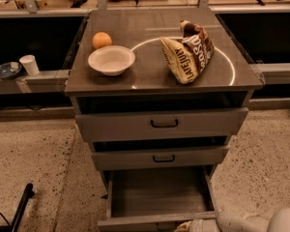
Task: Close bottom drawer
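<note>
The bottom drawer (157, 192) of the grey metal cabinet is pulled wide open, its shallow grey tray bare inside. Its front edge (154, 221) lies at the bottom of the camera view. My gripper (186, 225) sits at that front edge, right of its middle, at the end of my white arm (251, 222) that comes in from the bottom right. Only a small part of the gripper shows above the frame's lower border. The two drawers above, top (163, 123) and middle (162, 157), are each slightly open.
On the cabinet top stand a white bowl (111, 60), an orange (101, 40) and a chip bag (188, 51). A shelf at left holds a white cup (29, 65) and a dark dish (7, 70). A black pole (20, 208) leans at lower left on speckled floor.
</note>
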`<action>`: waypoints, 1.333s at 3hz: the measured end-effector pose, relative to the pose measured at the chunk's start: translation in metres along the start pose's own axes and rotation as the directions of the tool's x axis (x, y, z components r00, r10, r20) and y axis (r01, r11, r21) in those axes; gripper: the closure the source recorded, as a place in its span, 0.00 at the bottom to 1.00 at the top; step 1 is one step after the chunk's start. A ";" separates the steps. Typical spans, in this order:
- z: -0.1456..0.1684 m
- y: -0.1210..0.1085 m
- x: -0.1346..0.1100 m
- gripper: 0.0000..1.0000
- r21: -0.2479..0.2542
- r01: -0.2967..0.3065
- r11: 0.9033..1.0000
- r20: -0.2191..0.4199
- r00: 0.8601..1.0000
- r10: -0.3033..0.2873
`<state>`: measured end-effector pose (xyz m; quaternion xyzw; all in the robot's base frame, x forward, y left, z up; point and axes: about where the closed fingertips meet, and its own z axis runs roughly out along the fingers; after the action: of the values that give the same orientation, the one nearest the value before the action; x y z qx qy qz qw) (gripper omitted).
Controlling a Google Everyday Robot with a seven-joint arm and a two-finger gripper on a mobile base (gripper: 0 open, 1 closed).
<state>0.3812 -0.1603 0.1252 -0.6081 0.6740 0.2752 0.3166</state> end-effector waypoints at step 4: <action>0.004 0.001 0.000 0.13 0.024 0.007 1.000 -0.005 1.000 -0.007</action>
<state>0.3811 -0.1572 0.1224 -0.6073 0.6759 0.2645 0.3230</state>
